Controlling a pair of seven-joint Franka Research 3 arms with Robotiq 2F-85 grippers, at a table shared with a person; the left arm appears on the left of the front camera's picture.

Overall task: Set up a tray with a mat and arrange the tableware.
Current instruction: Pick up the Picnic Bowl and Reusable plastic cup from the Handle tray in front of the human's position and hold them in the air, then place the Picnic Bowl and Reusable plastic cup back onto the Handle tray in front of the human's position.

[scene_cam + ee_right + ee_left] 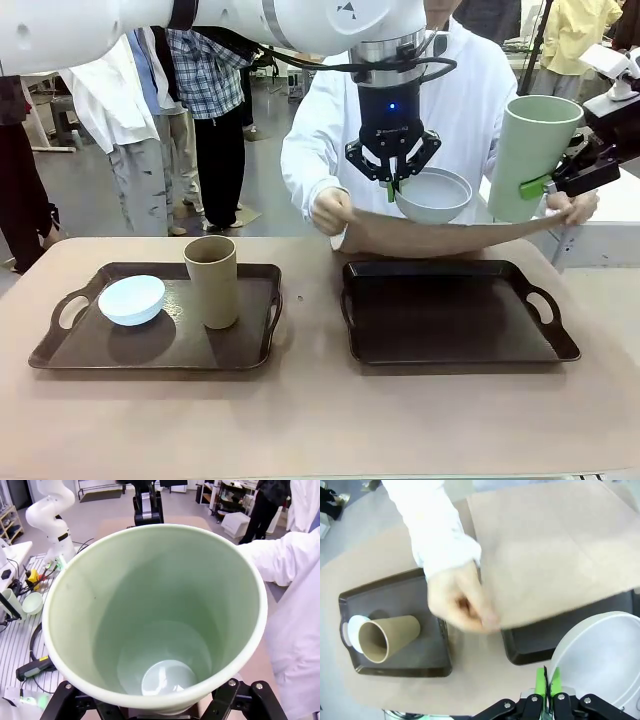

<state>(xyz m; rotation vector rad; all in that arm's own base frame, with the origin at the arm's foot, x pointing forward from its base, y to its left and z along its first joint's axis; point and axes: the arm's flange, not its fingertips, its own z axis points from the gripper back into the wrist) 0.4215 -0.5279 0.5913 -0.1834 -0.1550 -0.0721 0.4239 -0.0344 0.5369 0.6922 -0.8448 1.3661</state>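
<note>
Mat (440, 235) — a tan sheet, held stretched by the person's hands (330, 210) just above the dark right-hand tray (450, 320), not yet laid in it.

Greyish white bowl (435, 193) is carried in the air over the mat's far edge. Its rim is pinched between the green pads of the left gripper (394, 180); the jaws are closed on that rim, as is plain in the left wrist view. Light green tumbler (535, 150) is held aloft past the tray's far right corner, clamped at its side by the right gripper (548, 184).

Risks, as judged:
- The thin rim pinch may let the bowl swing or slip if the arm is jolted.
- If either piece is lowered before the mat lies flat, the sheet could be pinned crooked or a hand struck.
- The tall tumbler could be toppled if released on a rucked mat.

Orientation — the tumbler's long axis is near vertical, leaning slightly, mouth up. The bowl's opening is turned up and tipped a little toward the front camera.

On the left tray (240, 345) the pale blue bowl (132, 299) and the tan-brown tumbler (211, 281) are seen upright, side by side.
</note>
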